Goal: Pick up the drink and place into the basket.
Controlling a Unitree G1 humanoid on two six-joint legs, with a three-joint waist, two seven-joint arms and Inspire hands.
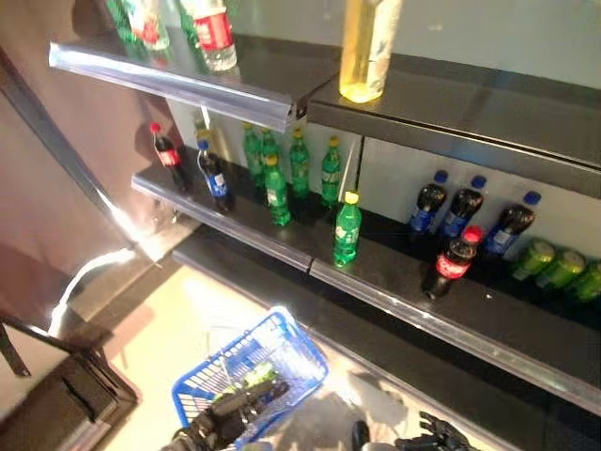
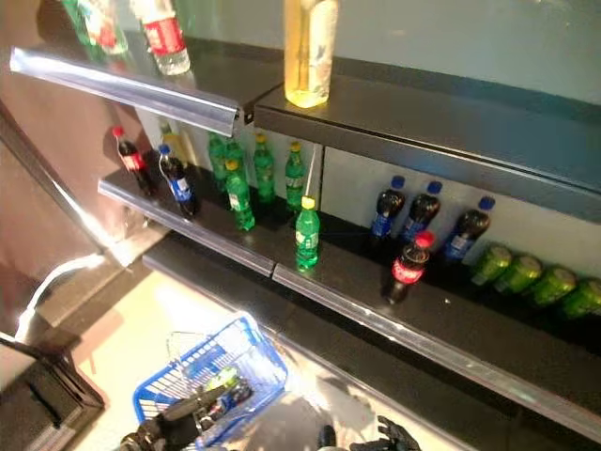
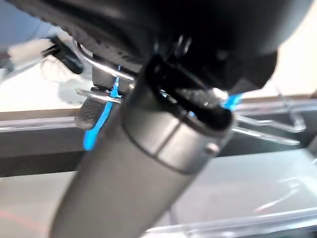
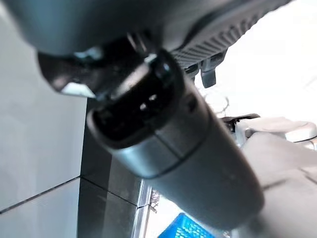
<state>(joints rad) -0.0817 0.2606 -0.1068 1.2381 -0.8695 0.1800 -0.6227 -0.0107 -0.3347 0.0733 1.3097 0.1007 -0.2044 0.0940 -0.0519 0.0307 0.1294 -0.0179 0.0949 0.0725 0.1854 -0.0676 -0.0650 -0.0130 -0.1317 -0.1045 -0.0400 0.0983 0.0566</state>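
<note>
A: Where does the basket (image 1: 282, 352) sit?

B: Low in the head views, a blue wire basket hanging over the pale floor (image 1: 178, 319) in front of the shelving. The left hand (image 1: 230, 418) is at its near rim, and in the left wrist view dark fingers (image 3: 91, 111) curl round the thin metal handle wires (image 3: 106, 74), so that hand has hold of the basket.

A: Anything inside it?

B: Something green with a label lies in the bottom (image 2: 228, 387), partly hidden by the hand; it cannot be told what exactly.

A: And the drinks?

B: On the middle shelf (image 1: 394, 282). A green bottle with a yellow cap (image 1: 347, 230) stands alone near the front edge. To its right a dark cola bottle with a red cap (image 1: 455, 261) stands forward of three dark bottles with blue caps (image 1: 465, 211). Further left is a cluster of green bottles (image 1: 291, 164), then two dark bottles (image 1: 192, 160), one red-capped and one blue-capped. Green cans stand at the far right (image 1: 563, 268). A tall yellow bottle (image 1: 366, 47) stands on the upper shelf.

A: The right hand?

B: Only the tips of the right hand (image 1: 434, 434) show at the bottom edge, well below the shelf and holding nothing visible. Its fingers are spread; its wrist view is blocked by the arm.
</note>
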